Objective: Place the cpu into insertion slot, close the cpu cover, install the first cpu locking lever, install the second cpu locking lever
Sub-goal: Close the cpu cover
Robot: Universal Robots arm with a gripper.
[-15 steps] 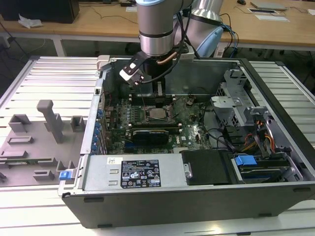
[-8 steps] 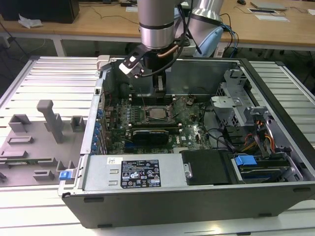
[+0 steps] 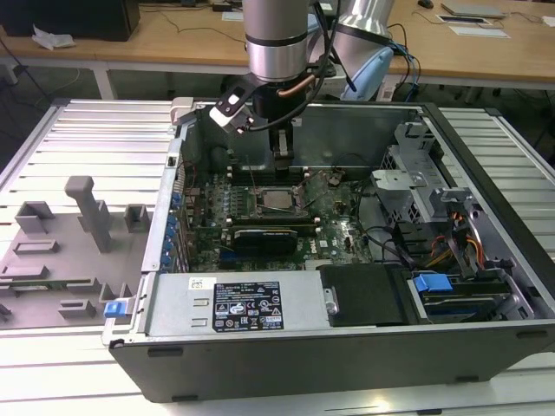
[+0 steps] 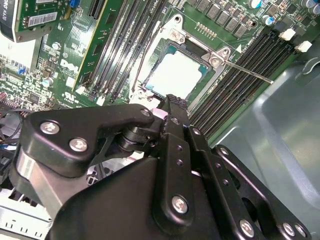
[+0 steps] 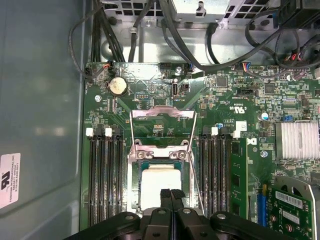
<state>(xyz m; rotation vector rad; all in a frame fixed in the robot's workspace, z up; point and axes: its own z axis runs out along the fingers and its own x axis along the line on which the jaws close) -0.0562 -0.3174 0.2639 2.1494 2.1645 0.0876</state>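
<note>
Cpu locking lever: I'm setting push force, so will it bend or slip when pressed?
The locking lever is a thin metal rod, so it likely flexes springily rather than staying rigid. Its smooth surface could let contact slide off. One end meets a corner of the cpu cover, so it probably pivots there.

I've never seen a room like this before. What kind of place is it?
Probably a robot lab or workshop. A robot arm hangs over an open computer case that sits on a ribbed metal table, and wooden desks stand behind it.
</note>
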